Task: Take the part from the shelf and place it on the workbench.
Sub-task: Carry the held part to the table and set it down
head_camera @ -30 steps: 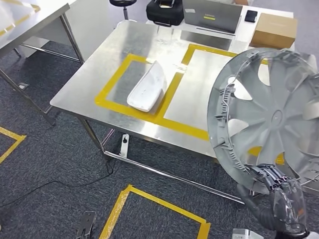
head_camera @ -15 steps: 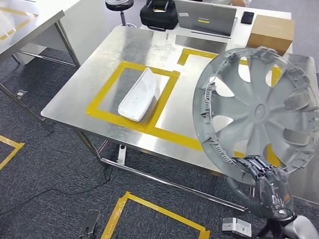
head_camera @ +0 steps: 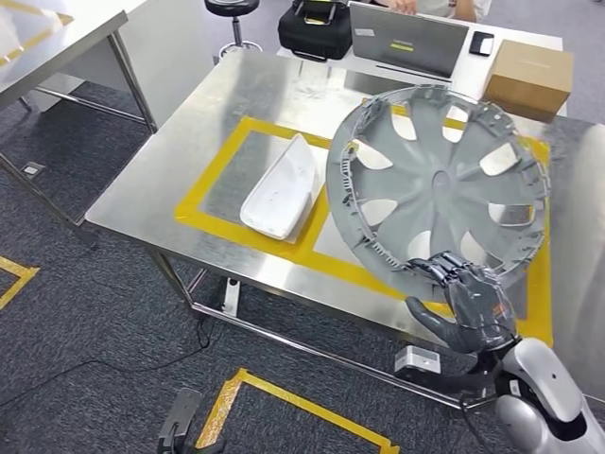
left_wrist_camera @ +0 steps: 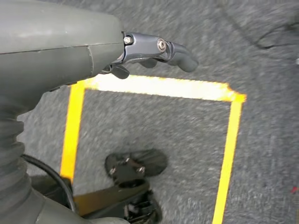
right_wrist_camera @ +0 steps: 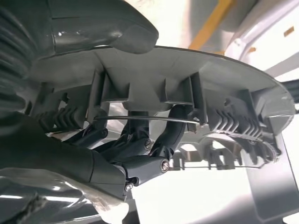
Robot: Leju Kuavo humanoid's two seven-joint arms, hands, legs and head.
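From the head view, the right hand point(head_camera: 467, 307) grips the near rim of the grey wheel cover point(head_camera: 439, 180), which tilts up and away from the hand over the steel workbench point(head_camera: 214, 123) — its far part above the right-hand yellow tape square point(head_camera: 540, 284). To the hand's left, well apart, a white curved part point(head_camera: 280, 187) lies inside the other taped square.

In the left wrist view, the left hand point(left_wrist_camera: 151, 49) hangs over grey carpet and a yellow floor outline point(left_wrist_camera: 229, 135); its fingers point(left_wrist_camera: 176, 50) lie near one another, holding nothing.

In the right wrist view, the dark fingers point(right_wrist_camera: 166, 140) hook under the cover's ribbed rim point(right_wrist_camera: 211, 116) while the thumb point(right_wrist_camera: 116, 30) presses its other face — a firm pinch.
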